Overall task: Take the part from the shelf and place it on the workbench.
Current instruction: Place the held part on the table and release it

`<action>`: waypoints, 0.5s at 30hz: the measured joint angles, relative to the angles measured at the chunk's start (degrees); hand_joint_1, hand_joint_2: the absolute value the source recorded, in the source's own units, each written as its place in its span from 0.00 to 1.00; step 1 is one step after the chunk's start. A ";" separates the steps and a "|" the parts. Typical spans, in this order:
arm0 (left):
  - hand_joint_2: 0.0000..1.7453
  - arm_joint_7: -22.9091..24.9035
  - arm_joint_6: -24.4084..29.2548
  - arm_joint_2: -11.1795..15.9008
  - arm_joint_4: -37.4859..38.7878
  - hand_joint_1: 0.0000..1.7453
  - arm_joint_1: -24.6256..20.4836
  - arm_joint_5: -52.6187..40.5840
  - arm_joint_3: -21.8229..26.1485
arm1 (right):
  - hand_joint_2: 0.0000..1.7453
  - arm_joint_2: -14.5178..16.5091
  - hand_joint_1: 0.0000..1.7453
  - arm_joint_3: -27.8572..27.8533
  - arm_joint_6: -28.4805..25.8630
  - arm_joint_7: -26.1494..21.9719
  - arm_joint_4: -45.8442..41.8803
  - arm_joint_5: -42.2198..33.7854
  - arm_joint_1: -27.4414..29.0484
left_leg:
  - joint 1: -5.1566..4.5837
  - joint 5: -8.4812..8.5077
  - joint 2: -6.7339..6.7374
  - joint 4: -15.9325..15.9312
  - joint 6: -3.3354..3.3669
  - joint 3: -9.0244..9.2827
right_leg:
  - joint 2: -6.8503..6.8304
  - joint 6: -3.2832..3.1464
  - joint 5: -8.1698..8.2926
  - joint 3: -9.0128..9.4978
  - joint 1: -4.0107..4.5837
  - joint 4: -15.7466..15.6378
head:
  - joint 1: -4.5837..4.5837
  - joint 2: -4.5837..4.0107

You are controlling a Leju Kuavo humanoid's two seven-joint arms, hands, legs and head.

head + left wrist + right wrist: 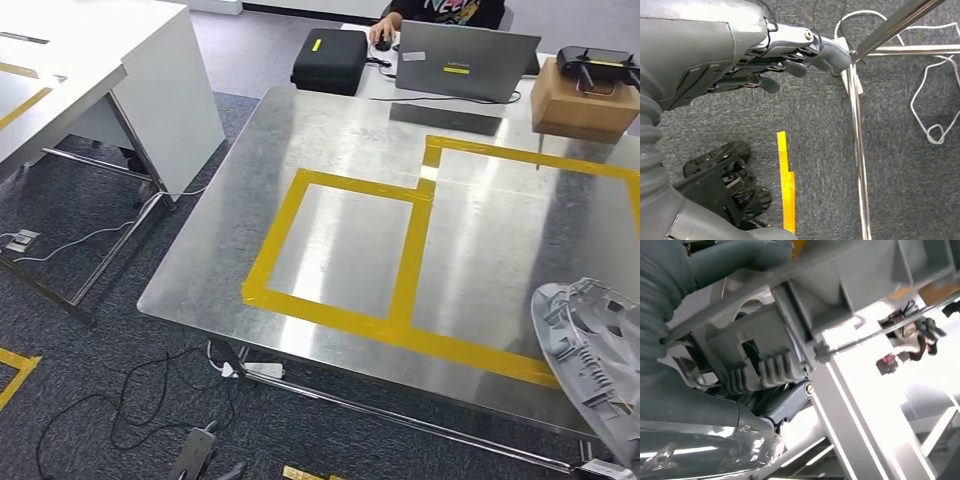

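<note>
Grey plastic, ribbed and with many clips: this is the part (592, 365), and I hold it at the near right corner of the workbench (226, 250), above the steel edge. My right hand (785, 402) is under it, pressed against its moulded ribs, so I judge it is clamped on the part, though the fingers are mostly hidden. My left hand (791, 57) hangs beside the table leg, over the carpet, fingers lightly curled and holding nothing.

I think the danger is the edge: if I let go here, the part may tip off the bench. It should go further in, toward the yellow tape frame (340, 250).

For containers, I see a closed black case (330, 60) and a cardboard box (581, 100) with a black device on top.
</note>
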 joint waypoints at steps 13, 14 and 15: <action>1.00 0.01 -0.69 0.01 0.00 0.00 -0.24 -0.58 -0.04 | 1.00 -0.07 1.00 -14.09 14.97 -5.48 3.10 5.12 -9.66 | 0.39 0.46 0.05 -0.46 -2.53 -0.05 | -0.04 -0.75 0.16 -0.15 0.44 0.08 | 0.01 0.00; 1.00 0.05 -0.84 -0.01 0.00 0.00 -0.37 -0.70 -0.05 | 1.00 -0.22 1.00 -16.75 18.21 -7.18 3.52 6.86 -11.92 | 0.34 0.47 0.07 -0.45 -2.52 -0.07 | -0.04 -0.73 0.21 -0.15 0.39 0.06 | 0.01 0.00; 1.00 0.11 -0.98 -0.05 0.00 0.00 -0.49 -0.82 -0.07 | 1.00 -0.53 1.00 -19.44 20.84 -8.54 3.97 8.71 -14.07 | 0.29 0.49 0.06 -0.44 -2.50 -0.09 | -0.08 -0.69 0.25 -0.14 0.32 0.05 | 0.03 0.00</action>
